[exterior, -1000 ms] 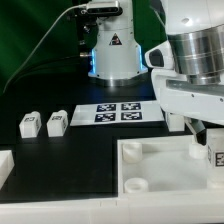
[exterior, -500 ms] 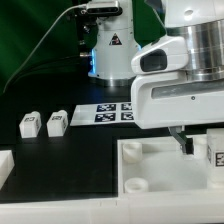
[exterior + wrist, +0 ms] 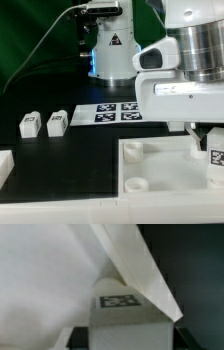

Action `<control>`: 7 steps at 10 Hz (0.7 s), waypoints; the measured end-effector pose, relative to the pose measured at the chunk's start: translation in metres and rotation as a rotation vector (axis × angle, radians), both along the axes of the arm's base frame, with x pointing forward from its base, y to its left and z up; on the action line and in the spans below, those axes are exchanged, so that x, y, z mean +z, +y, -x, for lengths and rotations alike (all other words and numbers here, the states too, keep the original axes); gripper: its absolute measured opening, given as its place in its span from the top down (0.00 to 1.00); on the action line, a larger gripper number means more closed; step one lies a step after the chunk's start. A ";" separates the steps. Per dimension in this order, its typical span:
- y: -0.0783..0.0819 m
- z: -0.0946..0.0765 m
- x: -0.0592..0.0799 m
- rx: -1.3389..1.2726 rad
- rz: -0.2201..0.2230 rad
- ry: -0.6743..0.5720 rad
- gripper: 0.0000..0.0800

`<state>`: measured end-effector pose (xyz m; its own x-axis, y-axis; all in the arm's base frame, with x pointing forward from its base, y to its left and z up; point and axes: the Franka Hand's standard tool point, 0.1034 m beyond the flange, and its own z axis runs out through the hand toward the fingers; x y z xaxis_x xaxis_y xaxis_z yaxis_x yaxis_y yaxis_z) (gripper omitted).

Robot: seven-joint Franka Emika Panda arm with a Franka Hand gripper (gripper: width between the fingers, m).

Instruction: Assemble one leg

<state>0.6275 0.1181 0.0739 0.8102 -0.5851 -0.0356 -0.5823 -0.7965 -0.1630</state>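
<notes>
- Black table takes up most of the exterior view; everything sits on it.
- Franka arm, bulky white body, fills the exterior view's upper right and hangs over the panel's near right corner.
- Robot base stands at the back centre, with a blue glow on its side.
- Large white panel lies flat at the front, from the centre to the exterior view's right. Round corner sockets show on its near-left and far-left corners.
- In the wrist view the panel is a pale surface, its raised edge running diagonally just behind the leg.
- Marker board lies flat behind the panel, at centre, with four tags visible.
- White part is cut off at the exterior view's left edge; can't tell what it is.
- Leg, with its tag facing the camera, is at the panel's near right corner under the wrist; whether it touches the panel can't be told.
- The wrist view shows the leg upright, with a tag on its side.
- Gripper has its jaws narrow, clamped on the leg's two sides. A dark finger shows beside the block.
- Two loose legs stand side by side on the table at the exterior view's left, well apart from the panel.
</notes>
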 end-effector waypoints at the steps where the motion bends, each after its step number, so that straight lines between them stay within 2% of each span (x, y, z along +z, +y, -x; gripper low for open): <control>1: -0.001 0.000 0.000 -0.106 -0.009 0.016 0.63; 2: -0.001 0.000 0.000 -0.158 -0.015 0.024 0.63; 6: -0.009 -0.002 -0.002 -0.915 -0.164 0.171 0.63; 7: -0.011 -0.001 -0.003 -1.024 -0.181 0.198 0.63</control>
